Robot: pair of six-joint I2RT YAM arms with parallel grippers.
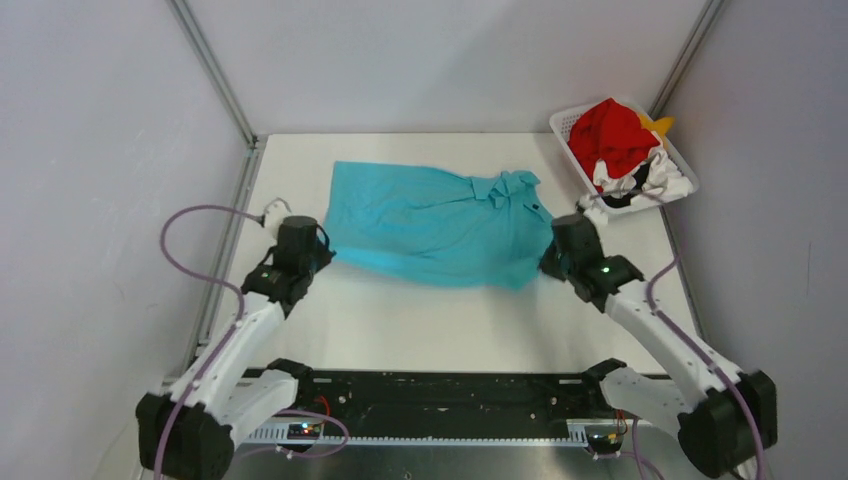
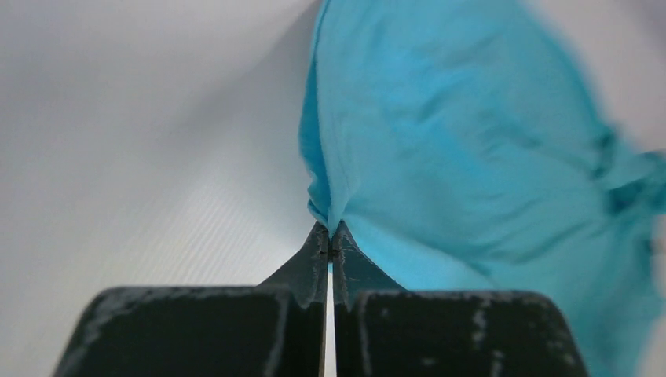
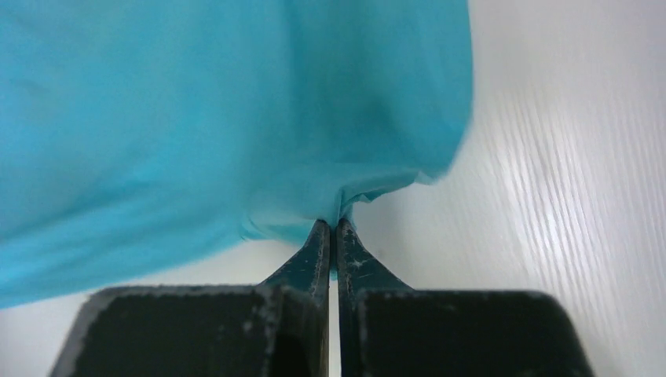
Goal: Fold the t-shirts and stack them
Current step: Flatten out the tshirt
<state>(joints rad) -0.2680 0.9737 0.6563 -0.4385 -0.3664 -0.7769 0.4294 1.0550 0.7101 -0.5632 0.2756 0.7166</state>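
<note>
A teal collared t-shirt (image 1: 430,222) lies spread across the middle of the white table, collar toward the right. My left gripper (image 1: 322,256) is shut on its near left corner; the left wrist view shows the cloth (image 2: 440,133) pinched at the gripper (image 2: 329,229). My right gripper (image 1: 546,266) is shut on its near right corner; the right wrist view shows the cloth (image 3: 220,110) pinched at the gripper (image 3: 331,224). A red t-shirt (image 1: 612,135), a white-and-black one (image 1: 650,180) and a yellow-orange one (image 1: 657,125) are heaped in the basket.
A white perforated basket (image 1: 562,122) stands at the table's back right corner. Grey walls with metal rails close the table on the left, back and right. Bare white table (image 1: 430,320) lies between the shirt and the arm bases.
</note>
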